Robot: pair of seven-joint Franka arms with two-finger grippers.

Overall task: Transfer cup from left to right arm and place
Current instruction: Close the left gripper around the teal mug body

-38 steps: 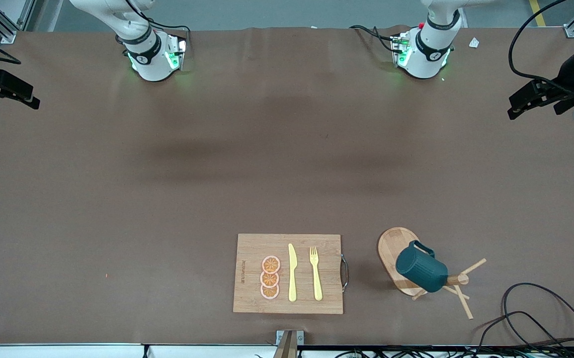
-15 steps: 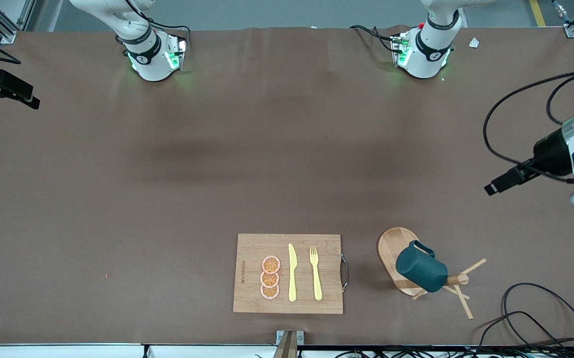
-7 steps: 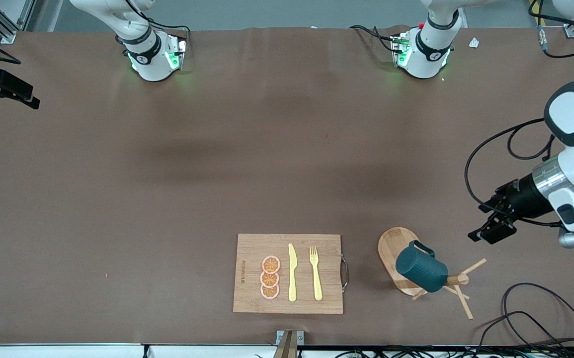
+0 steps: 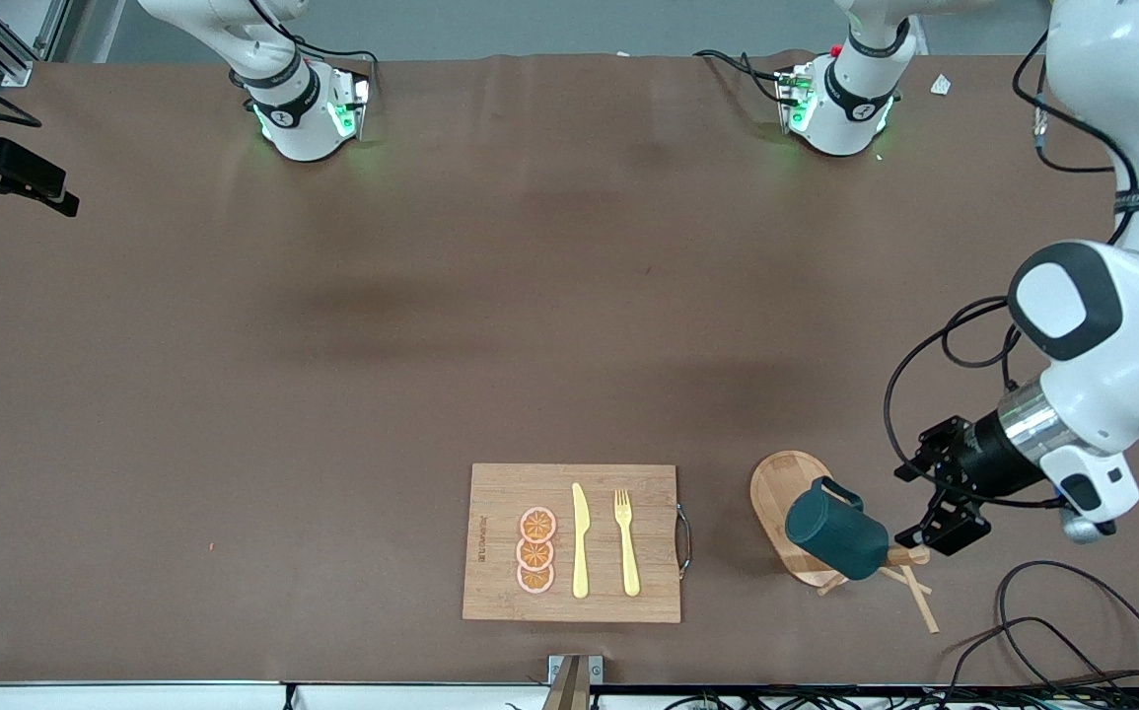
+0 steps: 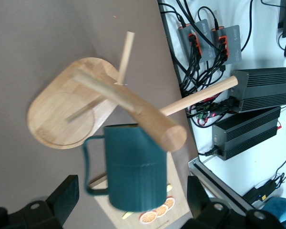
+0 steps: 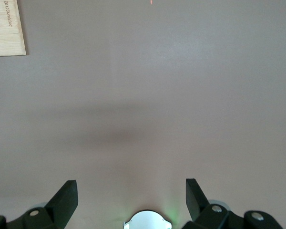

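Note:
The dark teal ribbed cup (image 4: pixel 835 533) hangs tilted, mouth down, on a peg of the wooden peg stand (image 4: pixel 909 554), over the stand's oval base (image 4: pixel 776 485). Its yellow inside is hidden. My left gripper (image 4: pixel 927 503) is open and empty in the air, just beside the cup toward the left arm's end of the table, not touching it. In the left wrist view the cup (image 5: pixel 133 167) and the stand's post (image 5: pixel 155 123) lie ahead of the open left gripper (image 5: pixel 132 200). My right gripper (image 4: pixel 64 193) waits open and empty at the right arm's end of the table; its wrist view shows its fingers (image 6: pixel 64 195) over bare table.
A wooden cutting board (image 4: pixel 495 592) with a yellow knife (image 4: pixel 580 542), a yellow fork (image 4: pixel 626 542) and orange slices (image 4: pixel 535 550) lies beside the stand, toward the right arm's end. Black cables (image 4: pixel 1072 631) loop at the table's near corner by the left arm's end.
The left arm has swung from the table's edge toward the camera and down, bringing its open gripper close beside the cup. The cup, the stand and the right arm have not moved.

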